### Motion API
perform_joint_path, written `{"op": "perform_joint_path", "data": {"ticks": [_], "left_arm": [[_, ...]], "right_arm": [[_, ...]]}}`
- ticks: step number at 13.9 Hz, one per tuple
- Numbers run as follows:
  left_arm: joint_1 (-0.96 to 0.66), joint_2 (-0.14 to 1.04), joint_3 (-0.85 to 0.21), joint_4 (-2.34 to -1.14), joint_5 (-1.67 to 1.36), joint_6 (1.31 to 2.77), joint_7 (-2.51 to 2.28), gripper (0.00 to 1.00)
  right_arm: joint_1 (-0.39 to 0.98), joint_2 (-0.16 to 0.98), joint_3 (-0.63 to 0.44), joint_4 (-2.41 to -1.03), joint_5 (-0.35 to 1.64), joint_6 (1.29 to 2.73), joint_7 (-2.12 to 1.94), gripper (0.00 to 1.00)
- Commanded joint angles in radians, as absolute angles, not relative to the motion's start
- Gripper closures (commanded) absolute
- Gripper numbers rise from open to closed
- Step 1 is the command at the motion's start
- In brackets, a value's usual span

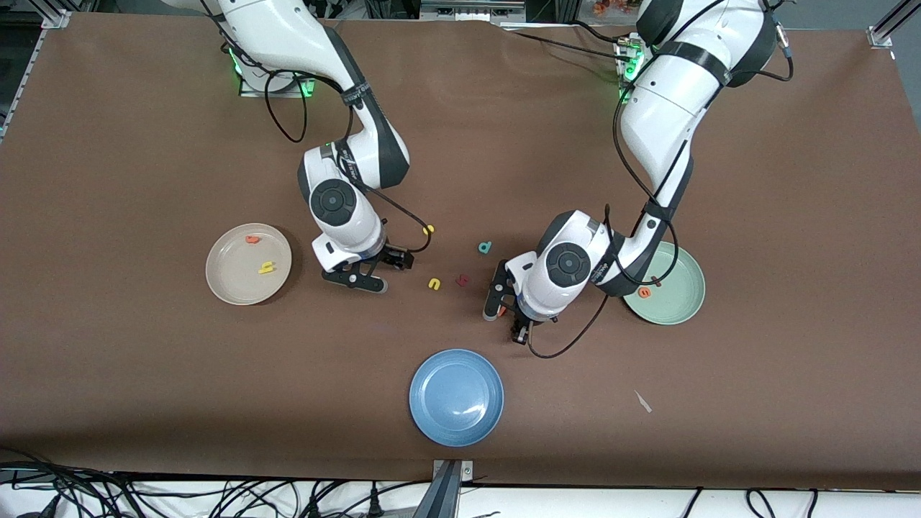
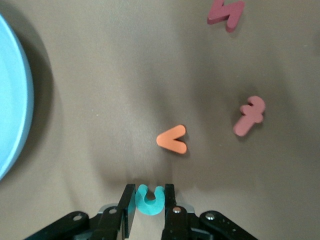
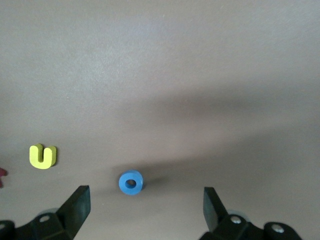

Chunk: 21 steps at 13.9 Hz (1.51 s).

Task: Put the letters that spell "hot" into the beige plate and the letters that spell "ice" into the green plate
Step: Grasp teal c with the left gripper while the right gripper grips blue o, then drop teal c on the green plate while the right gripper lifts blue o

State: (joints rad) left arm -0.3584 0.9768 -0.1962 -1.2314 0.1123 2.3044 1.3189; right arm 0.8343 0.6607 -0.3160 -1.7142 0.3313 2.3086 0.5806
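Between the left gripper's (image 2: 149, 207) two dark, flat-faced fingers sits the teal "c" (image 2: 150, 199), a small rounded foam horseshoe; the fingers stand close against its two sides, clamped on it, just above the brown table (image 1: 108, 144). Just ahead of the fingertips lies an orange "v" (image 2: 173, 139), matte and soft-edged, and past it a dark red letter shaped like a stubby "t" (image 2: 249, 115) and a chunkier dark red zigzag letter (image 2: 226, 12), part of it cut off at the frame edge. To one side curves the glossy rim of the blue plate (image 2: 17, 100), mostly out of the wrist view. In the front view the wrist's white housing hides the "c" entirely, but part of the "v" shows by the fingers. Beside this arm is the green plate (image 1: 680, 306), smooth with a raised rim, holding the orange "e" (image 1: 645, 292); the arm covers part of the plate.

Over bare table next to the beige plate (image 1: 237, 291), the right gripper (image 3: 146, 207) has its fingers spread wide apart, holding nothing. Between them, on the table, lies the blue "o" (image 3: 131, 182), a thick little ring. Off to one side sits a yellow arch-shaped letter (image 3: 42, 156). The beige plate holds the orange "t" (image 1: 252, 239) and the yellow "h" (image 1: 267, 267). A teal "d" (image 1: 486, 247) lies between the two grippers.
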Motion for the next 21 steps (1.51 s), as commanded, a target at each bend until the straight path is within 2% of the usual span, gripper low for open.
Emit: {"op": "perform_joint_path", "data": {"ticks": [1,7,9,11,13,19,21], "left_arm": [[-0.359,0.891,-0.19,-1.23,0.08,2.157,1.342,0.89],[-0.224,0.767,-0.19,-1.25,-0.041,1.872,1.341,0.9],[-0.19,0.733,-0.187,-1.261,-0.04,1.774,1.338,0.92],[-0.141,0.683,-0.186,-1.314,-0.038,1.729,1.338,0.92],[-0.089,0.626,-0.186,-1.403,-0.04,1.723,1.313,1.0],[-0.023,0.522,-0.17,-1.597,0.046,1.743,1.16,1.0],[-0.014,0.476,-0.169,-1.705,0.066,1.829,1.102,1.0]], "right_arm": [[0.838,0.736,-0.313,-1.635,0.36,2.31,0.583,0.0],[0.833,0.761,-0.299,-1.62,0.362,2.309,0.575,0.01],[0.833,0.767,-0.287,-1.62,0.364,2.31,0.575,0.01],[0.833,0.769,-0.285,-1.624,0.365,2.31,0.577,0.04],[0.833,0.769,-0.285,-1.632,0.365,2.31,0.575,0.08],[0.833,0.767,-0.285,-1.635,0.371,2.31,0.574,0.2],[0.836,0.767,-0.284,-1.641,0.379,2.31,0.574,0.27]]}}
